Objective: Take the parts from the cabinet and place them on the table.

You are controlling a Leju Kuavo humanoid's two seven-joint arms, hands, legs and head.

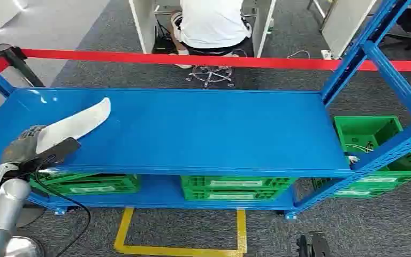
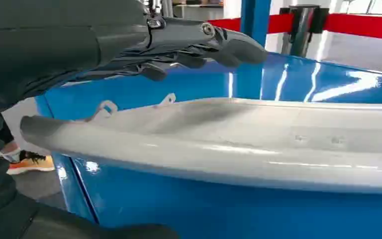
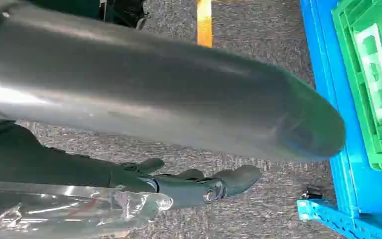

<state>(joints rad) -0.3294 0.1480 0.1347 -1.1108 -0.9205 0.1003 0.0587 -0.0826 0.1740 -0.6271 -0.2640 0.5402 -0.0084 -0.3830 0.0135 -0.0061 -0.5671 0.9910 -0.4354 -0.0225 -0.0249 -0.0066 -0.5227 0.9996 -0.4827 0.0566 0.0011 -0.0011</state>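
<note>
So our left hand (image 1: 24, 147) sits down at 8 o'clock, fingers (image 2: 229, 45) open above the near end of the long grey part (image 1: 77, 124), which angles out over the blue counter (image 1: 192, 128) toward 10 o'clock. We can't tell if the far tip is touching the surface yet. Biggest worry: we're not gripping it, so it could pivot or slide, and a bump might let it skid off the near edge. Right hand (image 3: 199, 184) hangs over the carpet, fingers loosely curled, holding nothing. Green crates (image 1: 230, 188) sit on the shelf below, and further out a red barrier tape (image 1: 192, 60) runs across at 12.
</note>
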